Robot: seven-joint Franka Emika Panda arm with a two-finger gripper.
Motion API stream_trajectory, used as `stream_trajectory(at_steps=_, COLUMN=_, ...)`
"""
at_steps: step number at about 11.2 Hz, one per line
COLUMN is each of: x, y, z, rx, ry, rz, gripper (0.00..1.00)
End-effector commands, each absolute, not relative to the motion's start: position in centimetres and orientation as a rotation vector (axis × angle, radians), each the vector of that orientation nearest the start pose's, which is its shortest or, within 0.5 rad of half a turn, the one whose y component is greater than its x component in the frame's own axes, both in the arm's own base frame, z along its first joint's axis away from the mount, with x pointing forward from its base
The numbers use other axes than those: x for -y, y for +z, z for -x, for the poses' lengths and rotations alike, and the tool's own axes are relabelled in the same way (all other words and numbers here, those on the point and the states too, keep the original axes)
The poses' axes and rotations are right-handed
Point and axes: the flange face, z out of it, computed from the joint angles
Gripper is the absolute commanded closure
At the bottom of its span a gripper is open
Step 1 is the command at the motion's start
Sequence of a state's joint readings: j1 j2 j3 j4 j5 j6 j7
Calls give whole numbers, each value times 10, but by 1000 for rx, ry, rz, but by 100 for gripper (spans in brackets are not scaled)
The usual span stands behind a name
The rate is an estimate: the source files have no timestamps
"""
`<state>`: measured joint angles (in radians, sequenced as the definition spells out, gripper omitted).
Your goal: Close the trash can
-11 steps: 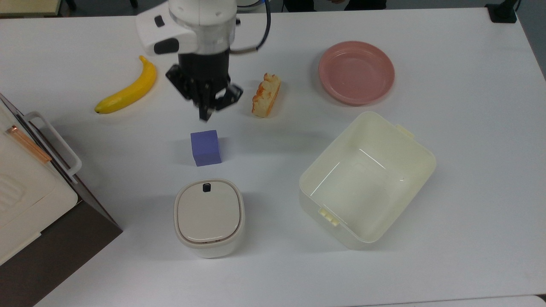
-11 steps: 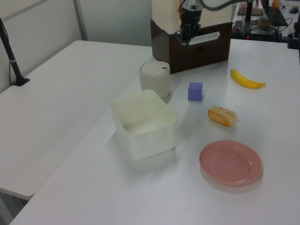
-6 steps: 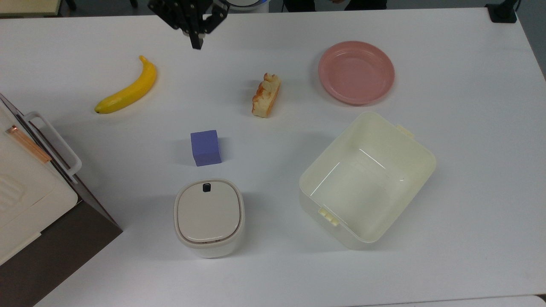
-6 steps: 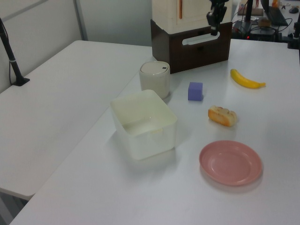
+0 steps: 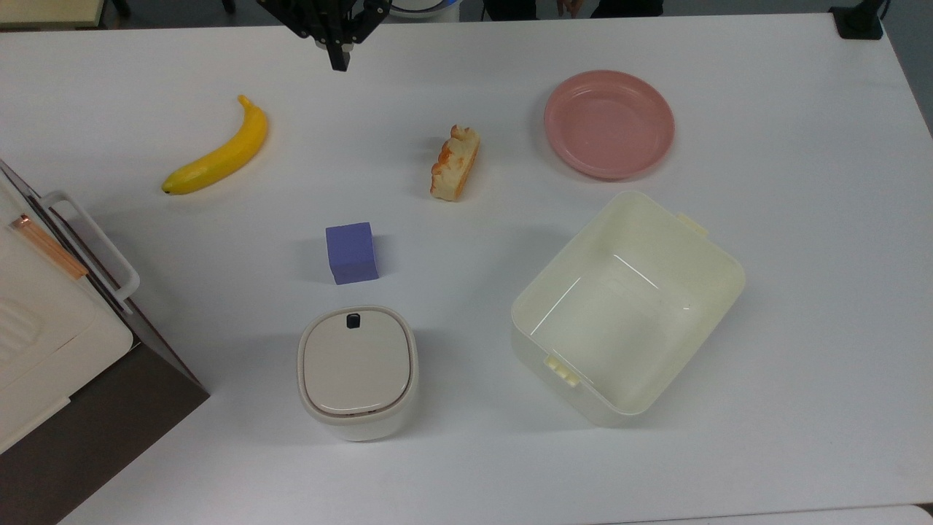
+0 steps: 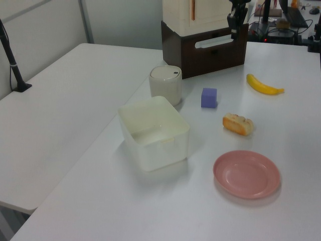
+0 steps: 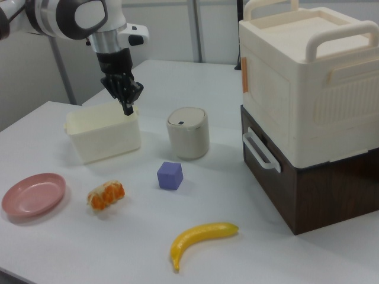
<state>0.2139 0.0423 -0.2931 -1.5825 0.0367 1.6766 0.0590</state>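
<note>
The trash can is a small white rounded-square bin with a beige flat lid lying down flush and a small black button near its rim. It stands on the white table, also seen as the trash can and the trash can. My gripper hangs at the top view's upper edge, high above the table and far from the bin, its black fingers pressed together with nothing between them. The gripper hovers above the cream tub in the right view, and the gripper appears before the brown cabinet in the left view.
A purple cube sits just beyond the bin. A banana, a bread piece, a pink plate and a cream lidless tub lie around. A brown and cream cabinet fills the top view's left edge.
The gripper rose from high above the table and drew back to the top view's upper edge. The bin and its lid stayed as they were.
</note>
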Motion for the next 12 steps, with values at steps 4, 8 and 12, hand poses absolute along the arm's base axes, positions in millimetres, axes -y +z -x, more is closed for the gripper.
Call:
stream_trajectory(at_steps=4, x=45, y=608, z=-560, rx=-185, ry=-85, rz=3074, gripper=56)
stream_trajectory(at_steps=8, x=41, y=608, z=-560, rx=-175, ry=-87, rz=3083, gripper=0)
stream_trajectory(at_steps=12, x=35, y=609, z=-556, rx=-137, ry=-62, rz=3108, gripper=0)
